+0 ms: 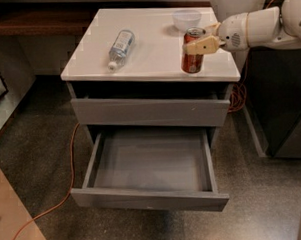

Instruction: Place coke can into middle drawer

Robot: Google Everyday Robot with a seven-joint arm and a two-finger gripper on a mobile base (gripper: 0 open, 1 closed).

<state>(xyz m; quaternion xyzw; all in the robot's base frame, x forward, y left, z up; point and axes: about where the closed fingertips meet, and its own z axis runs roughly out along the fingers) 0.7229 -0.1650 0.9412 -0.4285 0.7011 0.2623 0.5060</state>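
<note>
The coke can (193, 60), red with a silver top rim, is held upright just above the white cabinet top (152, 47), near its right front corner. My gripper (197, 45) reaches in from the right on a white arm and sits at the can's upper half, with a tan part crossing the can's front. The middle drawer (149, 198) is pulled out wide below, and its shallow grey tray holds nothing. The can is held over the top, directly above and behind the drawer's right side.
A clear water bottle (120, 47) lies on its side on the left of the top. A small clear bowl (186, 18) stands behind the can. A partly open grey drawer front (150, 112) sits above the wide-open one. An orange cable (68, 185) runs on the floor to the left.
</note>
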